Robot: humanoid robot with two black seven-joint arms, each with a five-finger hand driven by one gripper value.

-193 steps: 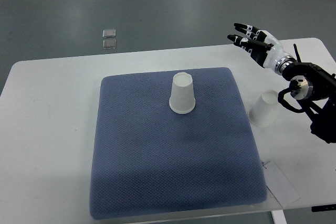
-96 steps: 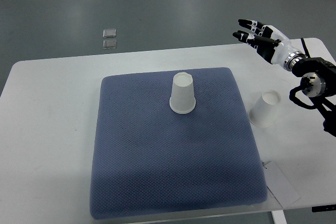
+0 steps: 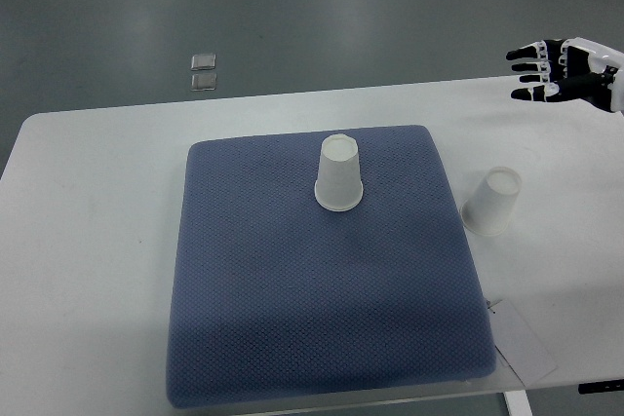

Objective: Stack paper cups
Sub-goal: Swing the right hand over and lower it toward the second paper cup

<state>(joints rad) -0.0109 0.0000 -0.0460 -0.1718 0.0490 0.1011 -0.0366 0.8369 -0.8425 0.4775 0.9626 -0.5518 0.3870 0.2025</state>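
At upper right edge of frame, my right hand (image 3: 565,69) with fingers spread, holding nothing, one inverted paper cup (image 3: 339,173) centre on blue mat (image 3: 322,319), second cup (image 3: 492,201) right of mat on white surface (image 3: 88,241).

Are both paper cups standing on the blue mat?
No, only one paper cup stands on the blue mat; the other cup stands on the white table beside it.

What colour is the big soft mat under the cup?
The square textured mat is dusky blue, seen in the top view.

Two white paper cups (image 3: 339,186) (image 3: 491,202), a blue-grey dotted-weave mat (image 3: 322,289), a white table (image 3: 88,241), and a black-and-white right hand (image 3: 565,70).
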